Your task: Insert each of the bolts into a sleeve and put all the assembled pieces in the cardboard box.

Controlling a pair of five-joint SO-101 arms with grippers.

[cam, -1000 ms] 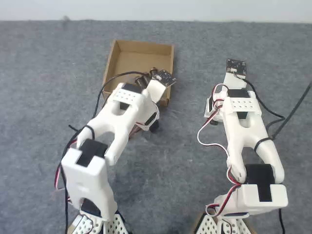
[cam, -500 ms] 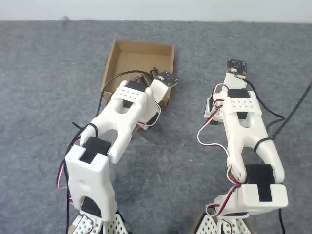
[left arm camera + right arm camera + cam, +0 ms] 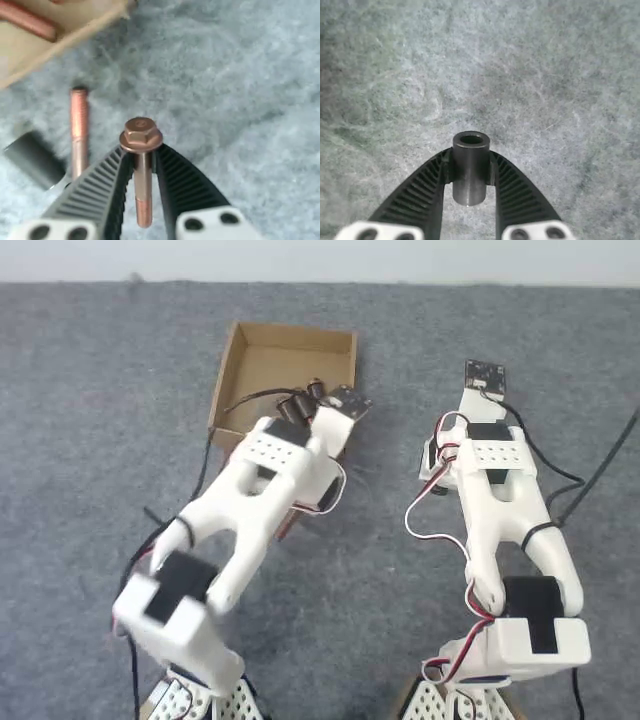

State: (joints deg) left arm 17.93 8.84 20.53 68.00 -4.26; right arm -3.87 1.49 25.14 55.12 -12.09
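My left gripper [image 3: 141,152] is shut on a copper bolt [image 3: 142,136], gripping its shank just under the hex head. A second copper bolt [image 3: 79,131] lies on the carpet beside it, next to a dark sleeve [image 3: 33,158]. The cardboard box [image 3: 60,35] has its corner close by, with a copper piece [image 3: 29,22] inside. In the high view the left arm [image 3: 272,455] hangs over the near right corner of the cardboard box [image 3: 285,365]. My right gripper [image 3: 470,160] is shut on a black sleeve [image 3: 470,170] held upright, bore upward. The right arm [image 3: 495,475] is off to the right of the box.
Grey carpet [image 3: 400,350] covers the whole table. Open floor lies between the two arms and left of the box. Cables [image 3: 590,475] trail beside the right arm.
The left arm has risen a little and its gripper has closed on the bolt, its base link blurring. The right arm has stayed put.
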